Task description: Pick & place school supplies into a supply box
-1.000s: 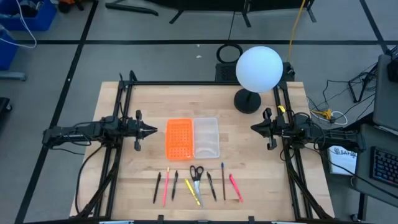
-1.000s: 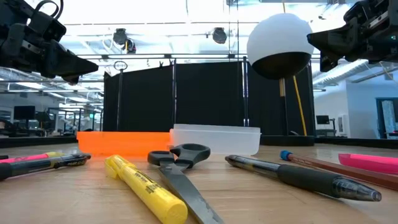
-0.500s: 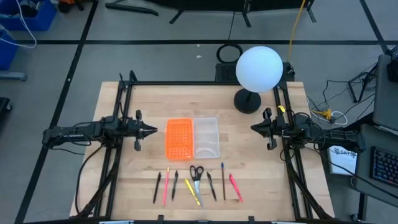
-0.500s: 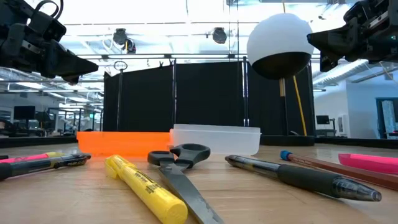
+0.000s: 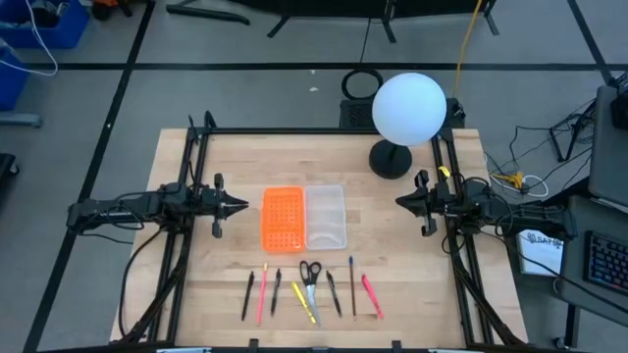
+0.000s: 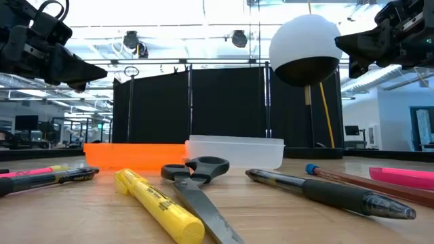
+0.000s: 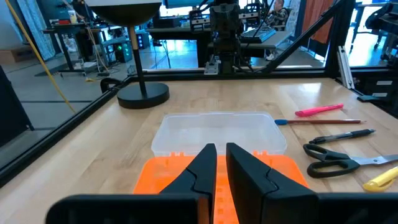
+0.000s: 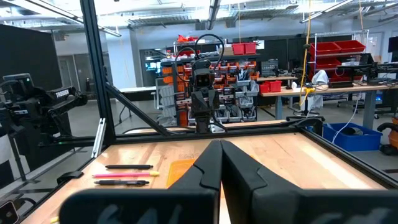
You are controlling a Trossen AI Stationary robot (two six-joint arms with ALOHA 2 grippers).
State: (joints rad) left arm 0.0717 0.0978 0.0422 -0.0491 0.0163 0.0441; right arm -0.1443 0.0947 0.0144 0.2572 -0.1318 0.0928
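The supply box point(image 5: 326, 216) is a clear shallow tray at mid-table, its long side against an orange perforated piece point(image 5: 283, 218). The school supplies lie flat in a row by the near edge: scissors point(image 5: 311, 275), a yellow marker point(image 5: 305, 304), black pens point(image 5: 247, 294), a pink pen point(image 5: 262, 292), a blue-tipped pencil point(image 5: 352, 284) and a pink marker point(image 5: 371, 295). My left gripper point(image 5: 241, 205) hovers slightly open left of the orange piece, pointing right. My right gripper point(image 5: 400, 201) hovers shut right of the tray, pointing left. Both hold nothing.
A white globe lamp point(image 5: 409, 108) stands on a black base point(image 5: 391, 159) at the far right of the table. Black frame rails point(image 5: 196, 157) run along the table's left, right and far sides. Bare wood lies between the tray and the row of supplies.
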